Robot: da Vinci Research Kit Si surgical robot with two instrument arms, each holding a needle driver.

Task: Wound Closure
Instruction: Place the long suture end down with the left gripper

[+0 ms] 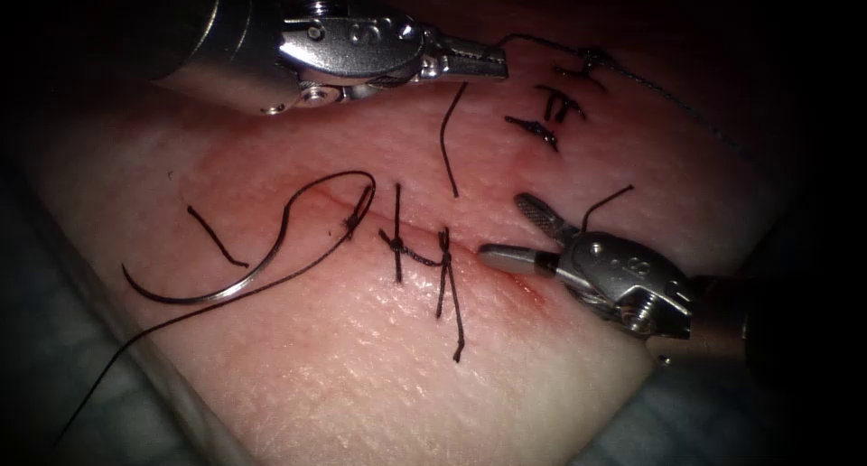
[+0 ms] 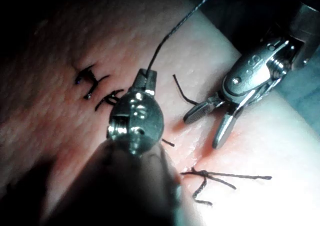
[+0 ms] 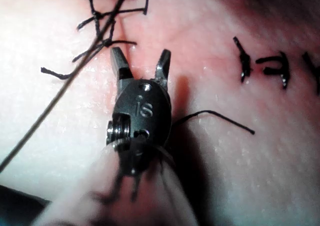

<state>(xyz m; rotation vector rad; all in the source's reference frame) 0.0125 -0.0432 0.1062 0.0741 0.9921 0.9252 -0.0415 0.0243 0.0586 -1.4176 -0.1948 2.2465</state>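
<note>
My right tool (image 1: pixel 517 231) sits nearest, low over the tissue (image 1: pixel 361 376), with its jaws spread wide in a V and nothing between them. From its own wrist (image 3: pixel 141 55) I see both bare tips pointing at the knotted stitches. One tip lies along the right end of the cut (image 1: pixel 470 249), and the other angles up and away from it. The two knotted stitches (image 1: pixel 420 256) cross the cut just beyond these open jaws, their tails trailing down the tissue. My left tool (image 1: pixel 492 66) hangs well above and beyond the right one, with its jaws closed on the thread (image 1: pixel 632 76). The strand leaves its tip and runs off to the right, past a row of older stitches (image 1: pixel 551 109). From the left wrist (image 2: pixel 146 76) the strand climbs straight out of the pinched tip. Neither tool holds the needle (image 1: pixel 226 293). It lies on the tissue far to the left of both jaws, left of the knots. I cannot tell whether the end by the cut enters the tissue. A loose cut end of thread (image 1: pixel 449 141) lies between my two tools.
</note>
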